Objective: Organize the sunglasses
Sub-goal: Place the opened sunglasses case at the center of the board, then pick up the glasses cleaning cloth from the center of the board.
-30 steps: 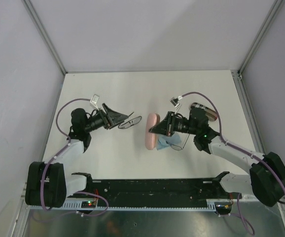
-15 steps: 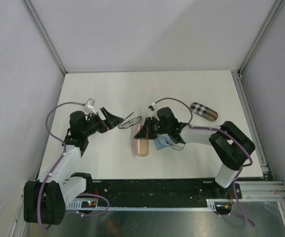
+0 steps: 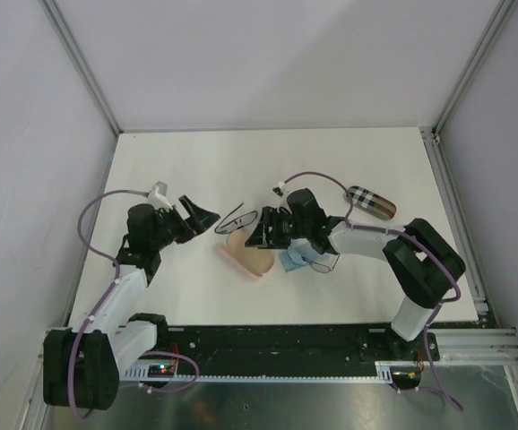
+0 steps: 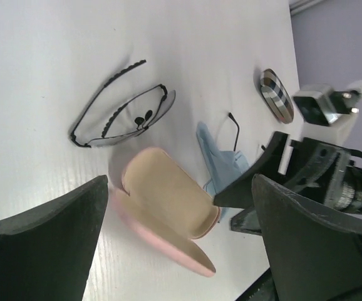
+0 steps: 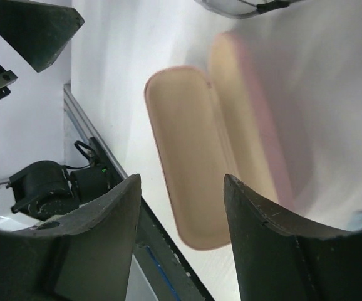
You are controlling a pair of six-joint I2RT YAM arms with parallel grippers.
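The left gripper (image 3: 202, 217) hangs over the middle of the counter (image 3: 196, 161), its jaws spread wide with nothing between them. Just beyond its tips lie the black-rimmed sunglasses (image 4: 121, 116), flat on the counter with one temple partly unfolded and the other folded in, touching neither gripper.

Toward the near edge from that pair lies a pink glasses case (image 3: 246, 253). It is open, with one tan-lined half facing up and the other tipped up on edge. The right gripper (image 3: 257, 235) is low over the case's right end. Its jaws are partly spread and the wrist view shows nothing clamped in them, only the open case below.

On the right side of the case, a light blue cloth (image 3: 293, 261) is spread on the counter. The dark wire glasses (image 3: 320, 261) rest partly on it, and one temple sticks out over bare counter. Much of that pair is hidden behind the right arm.

A checkered oblong case (image 3: 370, 202) lies closed toward the counter's right edge, well apart from both pairs.
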